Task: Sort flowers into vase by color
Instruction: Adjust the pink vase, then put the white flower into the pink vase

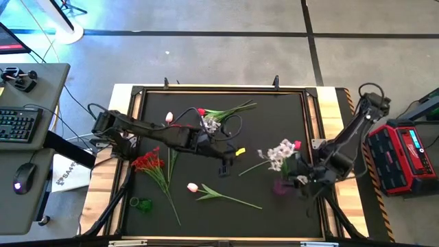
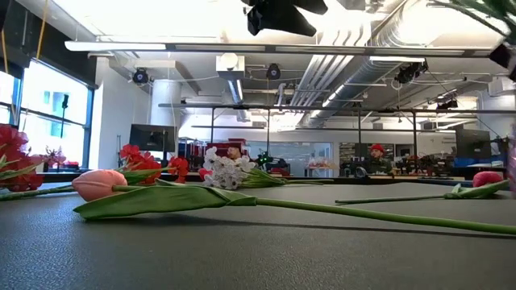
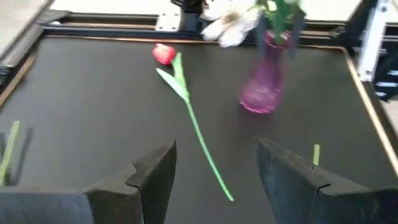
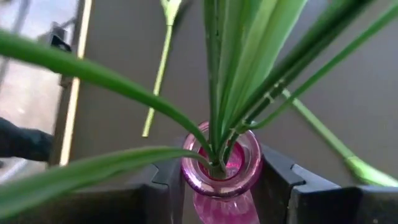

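A purple glass vase (image 1: 280, 186) stands near the table's right edge with a bunch of white blossoms (image 1: 278, 155) in it; its green stems (image 4: 217, 93) rise from the mouth. My right gripper (image 4: 221, 186) is at the vase's neck. My left gripper (image 3: 217, 168) hovers open over the table's middle (image 1: 225, 168), touching nothing and facing the vase (image 3: 261, 87). Between them a red-pink bud (image 3: 163, 54) lies on the mat on its long stem. A pale pink tulip (image 1: 193, 186) lies nearer the near edge. My right gripper holds the purple vase by its neck, just under the rim (image 4: 186, 177), pinched between the two fingers (image 4: 163, 186), one on each side. The fingers come steeply down from the table's right side. The vase stays roughly upright with the stems sticking out of its mouth.
Red blossom clusters (image 1: 147, 162) lie at the mat's left, with a small green vase (image 1: 142, 204) near the near-left corner. At the far side lie a pink tulip (image 1: 169, 117), a red bud (image 1: 201, 111) with leaves, and white blossoms (image 1: 209, 124). A raised frame (image 1: 219, 89) borders the mat.
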